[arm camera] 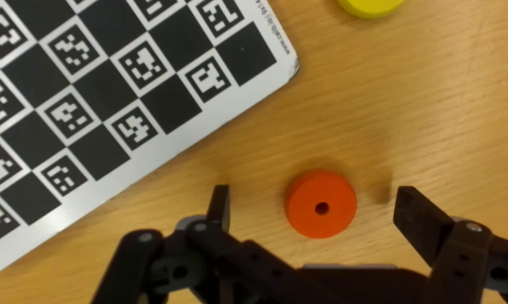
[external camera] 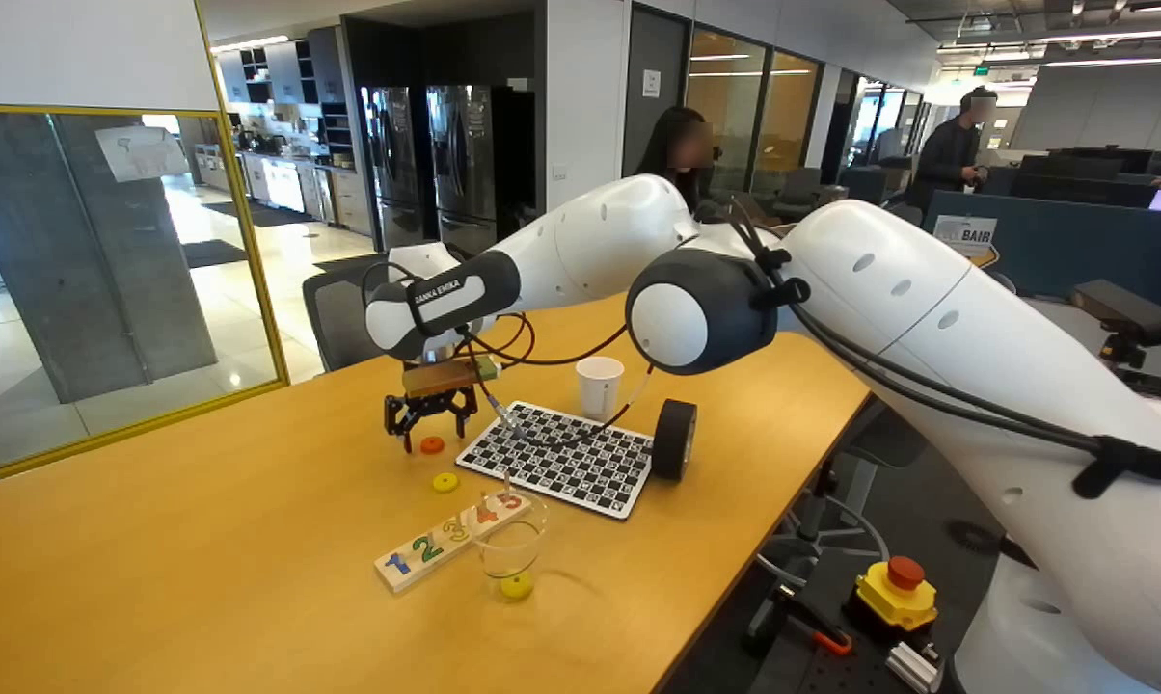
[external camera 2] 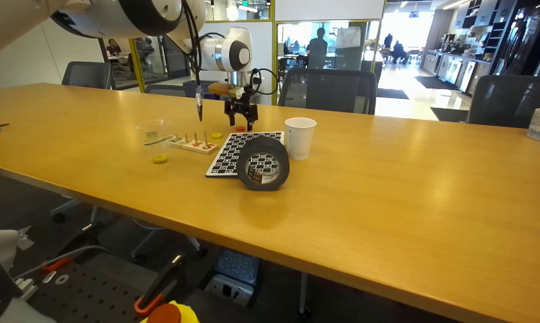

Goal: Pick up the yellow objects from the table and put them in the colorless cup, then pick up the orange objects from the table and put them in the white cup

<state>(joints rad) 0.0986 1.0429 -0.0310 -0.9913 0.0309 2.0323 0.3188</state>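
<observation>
Over the surface [arm camera: 452, 105], the claw [arm camera: 311, 195] hung wide astride the orange disc [arm camera: 320, 192], presumably to pinch it by closing.

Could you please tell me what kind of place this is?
Probably a shared, open-plan office: a dark office chair at the long table, a blue partition and a shiny refrigerator suggest a workplace rather than a home.

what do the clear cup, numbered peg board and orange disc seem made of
Clear cup: probably smooth plastic, its walls see-through. Numbered peg board: likely matte wood, from its pale color. Orange disc: matte, no glare; painted wood or plastic, unclear which.
</observation>
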